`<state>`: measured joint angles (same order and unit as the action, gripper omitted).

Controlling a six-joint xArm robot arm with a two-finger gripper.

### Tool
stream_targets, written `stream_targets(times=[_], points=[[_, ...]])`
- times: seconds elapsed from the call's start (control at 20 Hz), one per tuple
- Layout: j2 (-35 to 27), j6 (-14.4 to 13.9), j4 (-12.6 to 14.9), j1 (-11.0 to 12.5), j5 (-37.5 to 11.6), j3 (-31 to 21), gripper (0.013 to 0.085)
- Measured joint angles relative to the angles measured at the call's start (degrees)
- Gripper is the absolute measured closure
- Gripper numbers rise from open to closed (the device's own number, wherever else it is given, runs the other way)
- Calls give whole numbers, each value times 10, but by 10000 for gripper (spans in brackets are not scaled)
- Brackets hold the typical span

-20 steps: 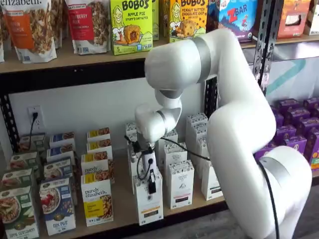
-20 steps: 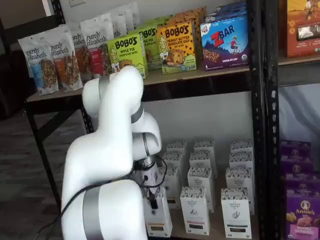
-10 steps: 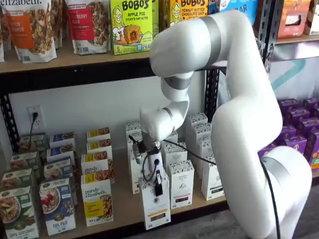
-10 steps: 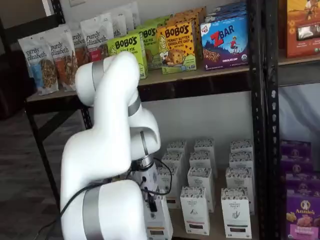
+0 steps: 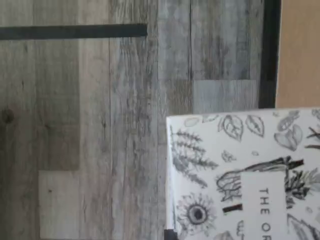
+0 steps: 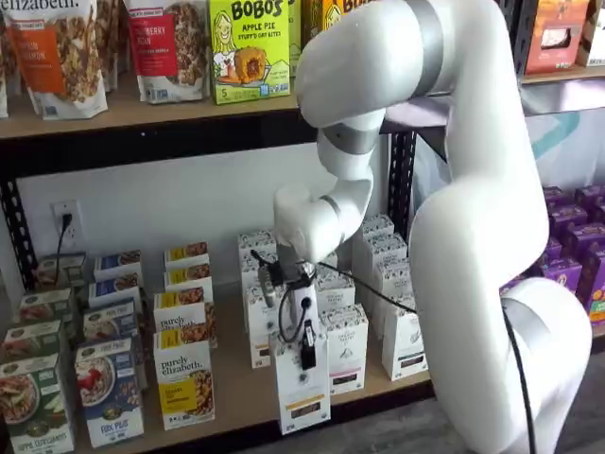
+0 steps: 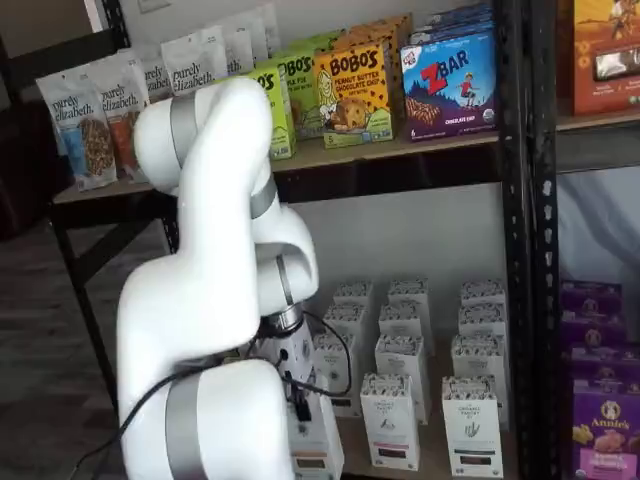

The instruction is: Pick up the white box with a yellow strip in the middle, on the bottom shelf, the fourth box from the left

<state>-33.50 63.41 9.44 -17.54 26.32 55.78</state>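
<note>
A white robot arm's gripper (image 6: pixel 306 348) was clamped shut on the top of the white box (image 6: pixel 304 392), holding it out past the black front rail of the bottom shelf (image 6: pixel 236 390). In the wrist view, the box's leaf-patterned top (image 5: pixel 240 175) hung over grey plank flooring (image 5: pixel 100 140).

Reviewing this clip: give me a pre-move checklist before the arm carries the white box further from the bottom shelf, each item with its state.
1. End effector closed on the white box: ok.
2. Held box is the yellow-strip one: ok, strip shows in a shelf view.
3. Box past the bottom shelf front rail: ok, the wrist view shows floor beside it.
4. Box hanging upright: ok.
5. Neighbouring pink-strip carton standing undisturbed: ok.
6. Grip depth on the box: cannot tell.
</note>
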Motion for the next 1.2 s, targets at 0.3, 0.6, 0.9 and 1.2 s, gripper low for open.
stream_targets(times=[0.3, 0.6, 0.9, 1.2], points=[[56, -6, -3, -10, 9, -41, 490], [115, -2, -12, -15, 17, -84, 490], [175, 11, -26, -16, 36, -118, 490], [221, 4, -17, -16, 53, -144, 490]])
